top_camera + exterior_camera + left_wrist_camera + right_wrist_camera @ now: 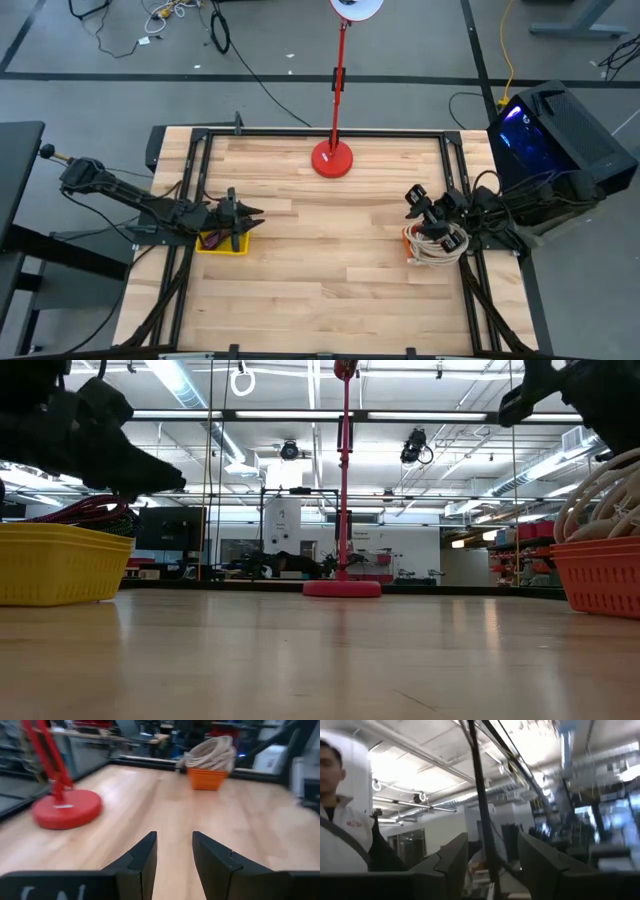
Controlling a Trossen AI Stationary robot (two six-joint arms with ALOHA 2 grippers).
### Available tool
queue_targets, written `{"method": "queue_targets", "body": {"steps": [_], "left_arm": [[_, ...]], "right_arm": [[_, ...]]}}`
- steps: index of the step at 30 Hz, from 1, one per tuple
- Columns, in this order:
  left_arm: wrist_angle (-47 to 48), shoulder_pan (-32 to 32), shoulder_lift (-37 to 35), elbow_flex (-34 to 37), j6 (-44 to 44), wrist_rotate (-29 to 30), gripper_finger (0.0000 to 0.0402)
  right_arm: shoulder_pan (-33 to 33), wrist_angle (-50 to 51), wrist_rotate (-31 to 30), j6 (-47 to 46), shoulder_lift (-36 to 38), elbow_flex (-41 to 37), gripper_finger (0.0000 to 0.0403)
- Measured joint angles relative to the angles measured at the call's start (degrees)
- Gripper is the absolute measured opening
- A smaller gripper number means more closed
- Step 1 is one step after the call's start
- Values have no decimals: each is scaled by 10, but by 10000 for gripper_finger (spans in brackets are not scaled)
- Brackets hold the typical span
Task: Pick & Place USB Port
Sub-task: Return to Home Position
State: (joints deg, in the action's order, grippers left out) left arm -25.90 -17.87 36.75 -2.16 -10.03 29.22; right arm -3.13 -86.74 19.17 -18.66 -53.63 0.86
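Observation:
An orange basket (418, 256) at the table's right edge holds coiled whitish cables (437, 242), and it also shows in the left wrist view (207, 777). A yellow basket (222, 244) near the left edge holds dark and red cables (92, 510). My left gripper (256, 214) hovers just above the yellow basket, open, pointing toward the table's right (174, 854), with nothing between its fingers. My right gripper (411, 198) is raised above the orange basket and open. It is tipped upward toward the room (492, 854), and nothing shows held in it.
A red lamp stand (332, 158) rests on its round base at the middle of the far edge, its pole rising up. Bare wood lies between the two baskets (330, 250). A black frame rims the table. A person (340, 820) shows in the room beyond.

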Motion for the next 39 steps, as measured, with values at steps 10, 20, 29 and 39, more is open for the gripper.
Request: {"method": "queue_targets", "body": {"steps": [10, 20, 29, 39], "left_arm": [[-79, 1, 0, 16, 45, 92, 131], [-78, 1, 0, 16, 17, 76, 131], [-77, 1, -1, 17, 17, 76, 131], [-72, 1, -128, 17, 17, 76, 131]], "right_arm": [[65, -20, 37, -49, 5, 0, 174], [68, 8, 28, -44, 3, 0, 174], [67, 102, 27, -44, 15, 0, 174], [67, 304, 27, -44, 174, 0, 174]]}}
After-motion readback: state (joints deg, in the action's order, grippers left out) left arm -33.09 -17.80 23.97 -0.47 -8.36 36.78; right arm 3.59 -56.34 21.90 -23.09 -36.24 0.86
